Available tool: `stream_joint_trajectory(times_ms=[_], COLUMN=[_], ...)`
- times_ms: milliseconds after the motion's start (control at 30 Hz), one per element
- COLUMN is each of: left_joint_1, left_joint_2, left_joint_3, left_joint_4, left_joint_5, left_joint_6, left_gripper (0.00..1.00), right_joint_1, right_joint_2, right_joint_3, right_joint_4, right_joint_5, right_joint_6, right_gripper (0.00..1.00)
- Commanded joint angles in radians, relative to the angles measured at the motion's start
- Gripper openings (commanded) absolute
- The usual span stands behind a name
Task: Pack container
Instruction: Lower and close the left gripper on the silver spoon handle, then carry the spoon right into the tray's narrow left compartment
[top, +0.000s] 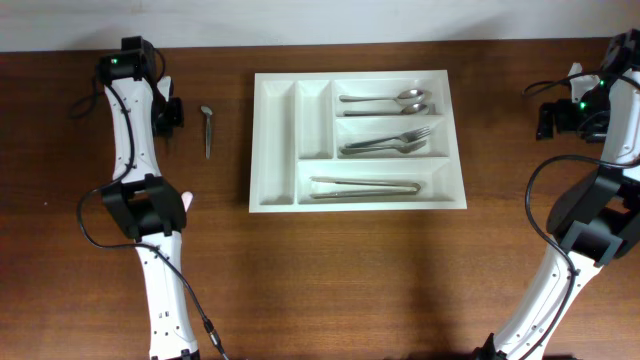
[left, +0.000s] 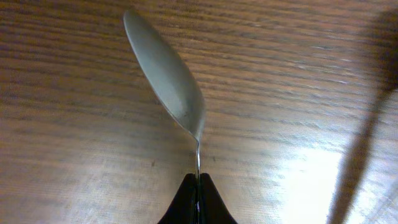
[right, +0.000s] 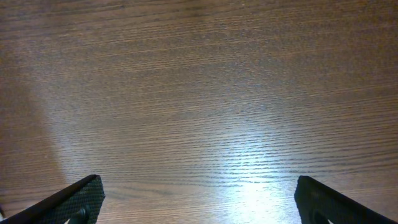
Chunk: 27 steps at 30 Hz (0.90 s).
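Since the tray (top: 275, 140) sat mid-table with narrow slots free, the left gripper (left: 197, 179) pinched a spoon (left: 168, 81) by its handle — likely to carry it there; the right gripper (right: 199, 199) hung wide, empty.

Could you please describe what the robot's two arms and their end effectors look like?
The left arm and right arm have white links, black joints, loose black cables looping alongside and a green light near each wrist. The left end effector and right end effector have black fingers; the right's show a woven texture.
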<state>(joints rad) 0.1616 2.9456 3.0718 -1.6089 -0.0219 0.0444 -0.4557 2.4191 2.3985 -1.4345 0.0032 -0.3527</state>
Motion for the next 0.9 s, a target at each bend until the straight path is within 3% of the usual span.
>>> stream_joint_trajectory(times_ms=[0, 367, 533, 867], left_joint_1=[-0.023, -0.178, -0.283, -0.378], left_joint_2=[-0.049, -0.298, -0.312, -0.311], left_joint_3=[0.068, 0.068, 0.064, 0.023], left_joint_4=[-0.019, -0.026, -0.079, -0.079], left_joint_5=[0.002, 0.027, 0.028, 0.105], left_joint_6=[0.016, 0.008, -0.122, -0.216], left_gripper=[0.02, 0.02, 0.02, 0.02], right_joint_1=[0.004, 0.004, 0.004, 0.004], right_joint_2=[-0.021, -0.021, -0.021, -0.021], right_joint_3=[-0.005, -0.005, -0.005, -0.005], right_joint_4=[0.0, 0.0, 0.0, 0.0], right_joint_5=[0.005, 0.005, 0.005, 0.005], right_joint_6=[-0.01, -0.01, -0.01, -0.01], right_gripper=[0.99, 0.99, 0.99, 0.99])
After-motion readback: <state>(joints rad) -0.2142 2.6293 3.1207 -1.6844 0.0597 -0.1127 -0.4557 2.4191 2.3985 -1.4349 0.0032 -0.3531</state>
